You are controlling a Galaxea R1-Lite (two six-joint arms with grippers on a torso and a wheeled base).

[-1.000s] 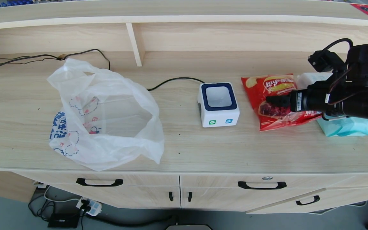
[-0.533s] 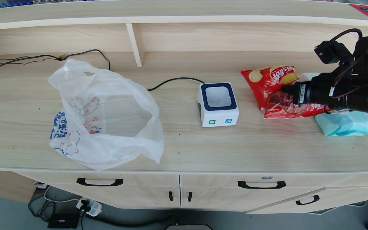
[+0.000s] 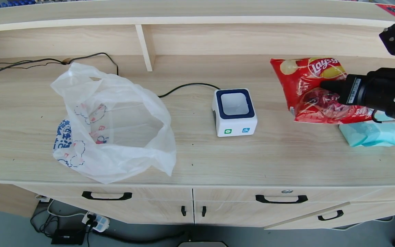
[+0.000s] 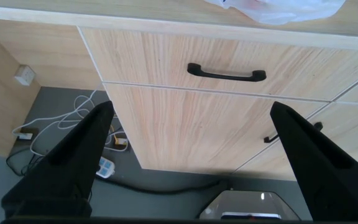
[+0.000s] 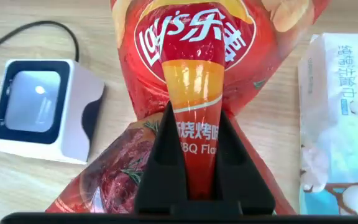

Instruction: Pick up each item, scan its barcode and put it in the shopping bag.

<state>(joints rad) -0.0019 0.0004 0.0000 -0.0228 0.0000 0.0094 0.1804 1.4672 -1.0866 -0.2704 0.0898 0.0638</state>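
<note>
My right gripper is shut on a red bag of chips, holding it lifted above the right side of the counter. In the right wrist view the fingers pinch a fold of the chips bag. The white barcode scanner with its dark blue window rim stands mid-counter, left of the chips; it also appears as the scanner. A white plastic shopping bag lies open at the left. My left gripper hangs open in front of the counter, facing the drawers.
A teal tissue pack lies on the counter under my right arm, beside the chips. Black cables run along the back of the counter. A shelf divider stands behind. A drawer handle faces the left gripper.
My right gripper has raised the chips bag off the counter and drawn it up and to the right. The bag now hangs more upright. Scanner and shopping bag have not moved.
</note>
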